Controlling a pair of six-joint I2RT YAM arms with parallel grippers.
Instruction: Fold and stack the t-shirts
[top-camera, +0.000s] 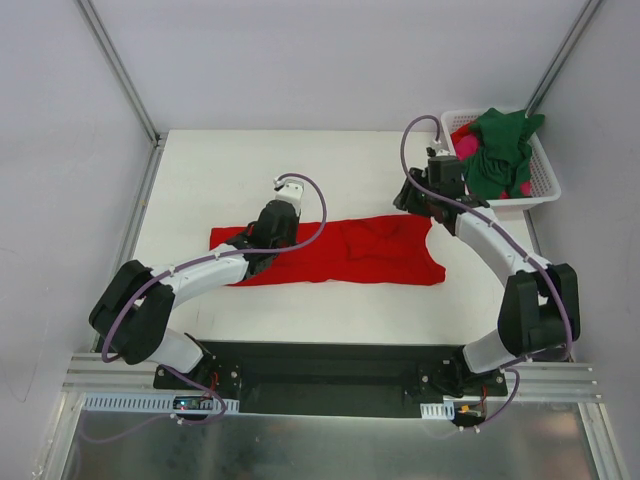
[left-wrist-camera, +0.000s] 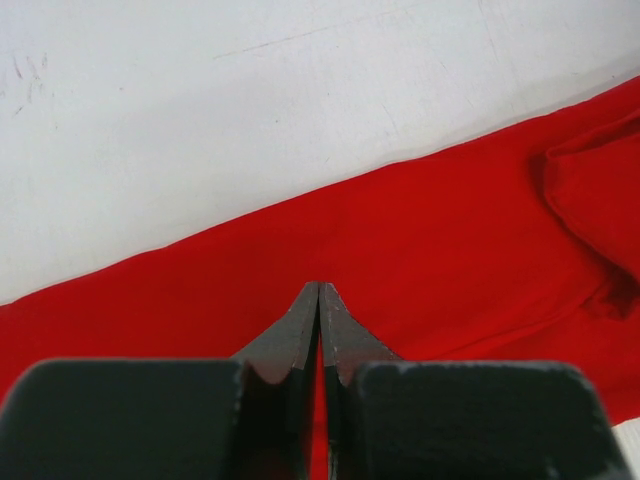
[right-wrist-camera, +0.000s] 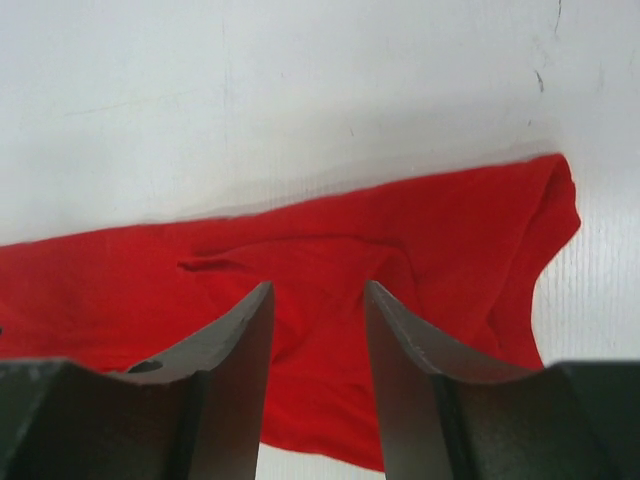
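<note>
One by one, checked the t-shirts. Found the red t-shirt (top-camera: 370, 250) laid out as a long band on the surface (top-camera: 300, 160), left of the white basket (top-camera: 548, 172) and nearer the arm bases than it, apparently doubled over already, with a sleeve lapped in toward the basket end. Found the dark green t-shirt (top-camera: 500, 150) heaped inside the basket, unfolded, with the magenta-pink t-shirt (top-camera: 521, 188) showing from beneath it. Recorded the left claw (left-wrist-camera: 318, 288) as clenched tight, tips held above red cloth at the end far from the basket; unable to tell whether any cloth is nipped between them. Recorded the right claw (right-wrist-camera: 318, 285) as released, jaws parted with nothing between, poised over the end nearest the basket. Judged the cloth light, thin and limp: no risk of breakage, but certain to sag, crease and drag on the surface, and unlikely to keep any shape if lifted by a single point. Recommend pinching at an edge or corner, through every layer, one grip at each end of the band, and lifting both level so the fold does not fall open. Advise against a grip mid-panel; likely to bunch. Expect the basket pair to come up tangled; suggest taking the topmost hem or shoulder and drawing well clear of the rim.
</note>
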